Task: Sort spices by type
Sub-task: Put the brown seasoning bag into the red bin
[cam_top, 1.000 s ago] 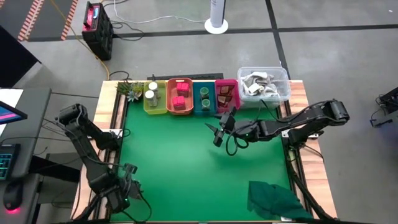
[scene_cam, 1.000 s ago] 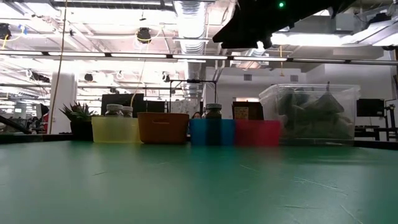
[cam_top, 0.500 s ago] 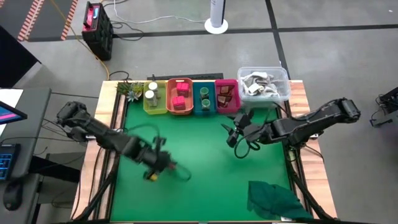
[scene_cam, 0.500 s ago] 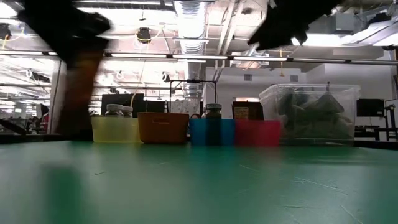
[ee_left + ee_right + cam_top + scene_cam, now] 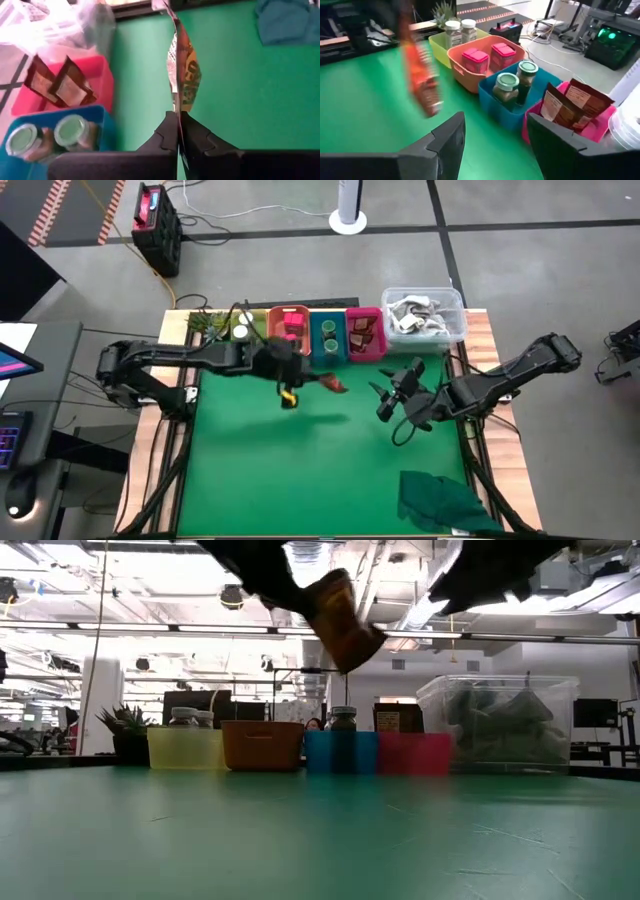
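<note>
A dark brownish sachet (image 5: 333, 384) hangs in the air in front of the trays, held by my left gripper (image 5: 310, 380), which is shut on it. The left wrist view shows the sachet (image 5: 184, 75) edge-on; the low view shows it (image 5: 343, 620) tilted, high above the table. My right gripper (image 5: 385, 402) hovers open to the right of it, holding nothing, its fingers (image 5: 447, 137) set wide apart. White-capped jars (image 5: 460, 30) sit in the yellow tray, pink-red cubes (image 5: 490, 54) in the orange one, green-lidded jars (image 5: 515, 82) in the blue one, and sachets (image 5: 575, 105) in the pink one. My left gripper pinches the sachet between its two fingers at one end (image 5: 178, 109). The fingers slant down from the table's left. The sachet sticks out past the fingertips toward the right, lifted clear of the table and tilted.
The four trays (image 5: 306, 358) stand in a row along the far edge, with a small plant (image 5: 212, 323) at their left end and a clear bin (image 5: 424, 315) at their right. A dark green cloth (image 5: 440, 498) lies at the near right corner. The green mat's (image 5: 290, 470) middle is bare.
My left arm has swung from the table's near left corner across the mat toward the far edge and the trays, carrying the sachet up in the air. My right gripper has shifted a little toward the right edge.
</note>
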Controlling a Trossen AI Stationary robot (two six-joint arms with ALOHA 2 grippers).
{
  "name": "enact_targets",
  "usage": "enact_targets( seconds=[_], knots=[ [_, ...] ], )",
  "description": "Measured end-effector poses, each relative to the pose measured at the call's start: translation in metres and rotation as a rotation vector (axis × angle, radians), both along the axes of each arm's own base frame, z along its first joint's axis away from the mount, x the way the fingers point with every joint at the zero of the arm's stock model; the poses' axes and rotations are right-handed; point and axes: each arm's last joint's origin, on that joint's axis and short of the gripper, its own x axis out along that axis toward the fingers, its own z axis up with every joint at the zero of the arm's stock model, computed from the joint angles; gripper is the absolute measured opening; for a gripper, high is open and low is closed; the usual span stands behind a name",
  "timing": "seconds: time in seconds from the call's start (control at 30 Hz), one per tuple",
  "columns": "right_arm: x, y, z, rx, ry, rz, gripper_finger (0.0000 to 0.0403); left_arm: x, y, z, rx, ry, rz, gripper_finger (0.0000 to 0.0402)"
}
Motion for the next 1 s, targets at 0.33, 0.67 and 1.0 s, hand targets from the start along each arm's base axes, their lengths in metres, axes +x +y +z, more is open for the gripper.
enact_targets(
  seconds=[0.33, 0.67, 1.0],
  knots=[
    [-0.02, 0.013, -0.002, -0.044, -0.036, -0.079, 0.024, 0.053, 0.055, -0.02, 0.028, 0.009, 0.025, 0.0],
    [-0.026, 0.013, -0.009, -0.051, 0.015, -0.09, 0.024, 0.1, 0.111, -0.029, 0.071, 0.061, 0.093, 0.0],
    [-0.029, 0.007, -0.007, -0.08, 0.047, -0.099, 0.024, 0.109, 0.139, -0.034, 0.108, 0.008, 0.131, 0.0]
  ],
)
